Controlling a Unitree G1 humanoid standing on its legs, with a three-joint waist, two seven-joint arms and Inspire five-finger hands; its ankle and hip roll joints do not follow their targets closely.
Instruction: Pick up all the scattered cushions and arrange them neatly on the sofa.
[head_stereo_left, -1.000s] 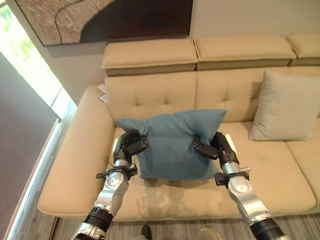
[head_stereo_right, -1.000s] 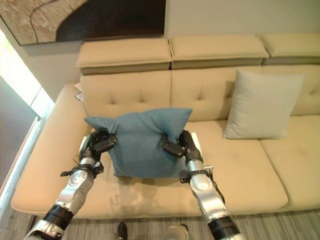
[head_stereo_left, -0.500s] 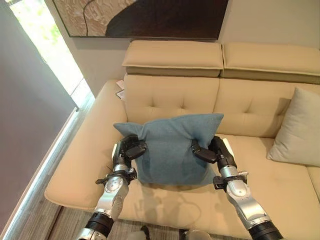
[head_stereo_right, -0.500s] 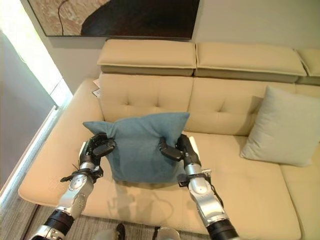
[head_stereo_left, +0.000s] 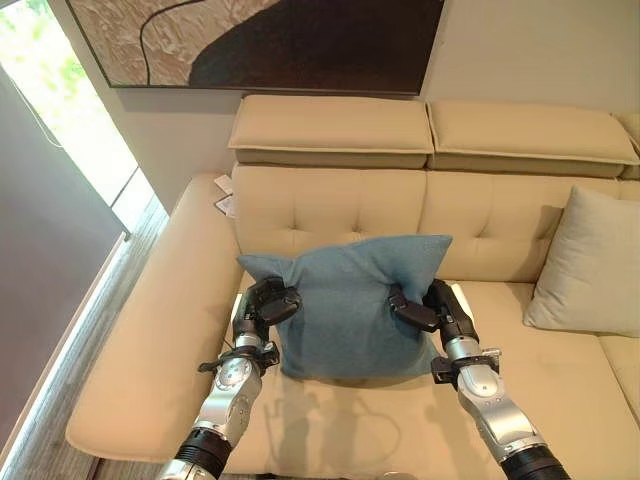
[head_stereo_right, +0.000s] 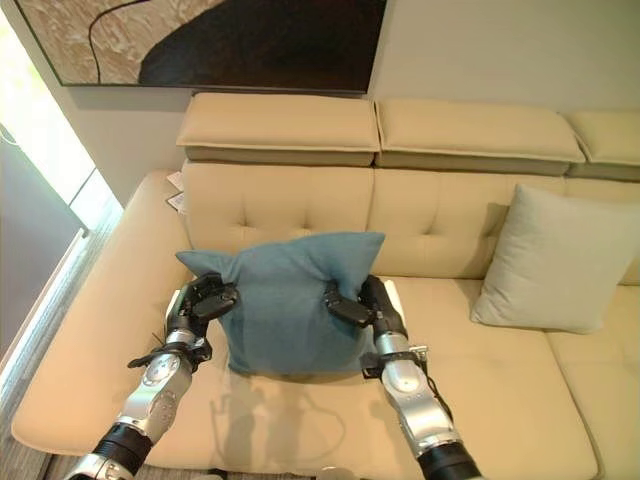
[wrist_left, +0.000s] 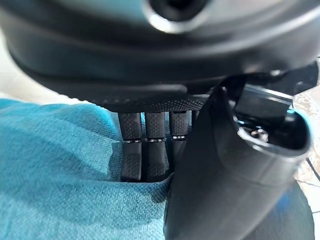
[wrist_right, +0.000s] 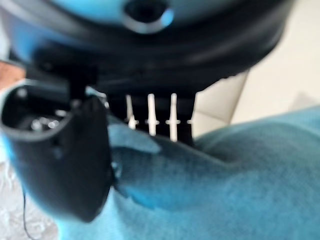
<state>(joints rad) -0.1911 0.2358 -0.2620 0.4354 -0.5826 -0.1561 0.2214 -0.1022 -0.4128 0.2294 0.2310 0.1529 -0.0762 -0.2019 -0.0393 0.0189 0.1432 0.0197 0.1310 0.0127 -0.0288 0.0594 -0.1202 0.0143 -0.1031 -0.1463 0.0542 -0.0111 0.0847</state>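
While both hands grip it from opposite sides, the blue cushion (head_stereo_left: 350, 305) stands upright over the left seat of the beige sofa (head_stereo_left: 170, 330), its lower edge at the seat surface and its two upper corners pointing outward. The left hand (head_stereo_left: 266, 301) closes on the cushion's left edge just below the upper left corner; in the left wrist view its fingers (wrist_left: 145, 150) lie side by side, curled into the blue fabric, with the thumb on the near face, so the cloth is pinched between them. The right hand (head_stereo_left: 428, 308) closes likewise on the right edge below the upper right corner; in the right wrist view its fingers (wrist_right: 150, 120) are slightly apart behind a fold of the cloth with the thumb in front. Two cushions can be counted: the blue one between the hands, and one pale grey cushion (head_stereo_left: 585, 265) leaning against the backrest at the far right, well apart from the blue one. One dark framed picture (head_stereo_left: 270, 40) hangs on the wall above the sofa's headrests, and some white paper (head_stereo_left: 226, 196) lies at the far end of the left armrest.
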